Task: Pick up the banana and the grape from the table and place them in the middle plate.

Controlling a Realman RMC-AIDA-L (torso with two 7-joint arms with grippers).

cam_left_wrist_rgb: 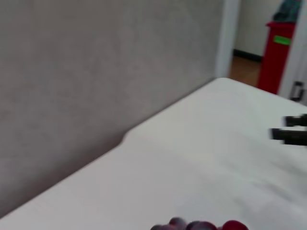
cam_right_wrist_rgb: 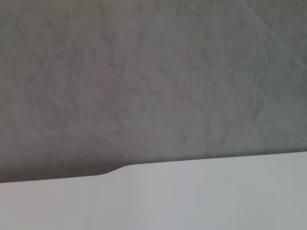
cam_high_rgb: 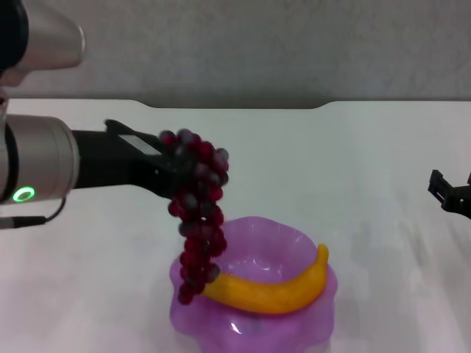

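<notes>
Item: long bunch of small dark red-purple round grapes, some grey-bloomed (cam_high_rgb: 197,213). Held by its upper end in the black left gripper (cam_high_rgb: 171,170), whose fingers are pinched on the top of the cluster; it hangs above the near-left rim of the translucent purple scalloped plate (cam_high_rgb: 294,239), whether its lowest berries touch that rim is not clear. Long axis near vertical, top leaning slightly toward the far side.

Item: smooth curved yellow-orange banana (cam_high_rgb: 274,288). Already lying in the plate, long axis left to right, right end raised on the far-right rim.

Item: right gripper (cam_high_rgb: 449,193). Idle at the right edge, above the plain white table (cam_high_rgb: 353,162); fingers part open.

Handling note: judged best to shift the bunch toward the plate's centre, lower until it slackens, then part the fingers (avoids draping over the rim)
</notes>
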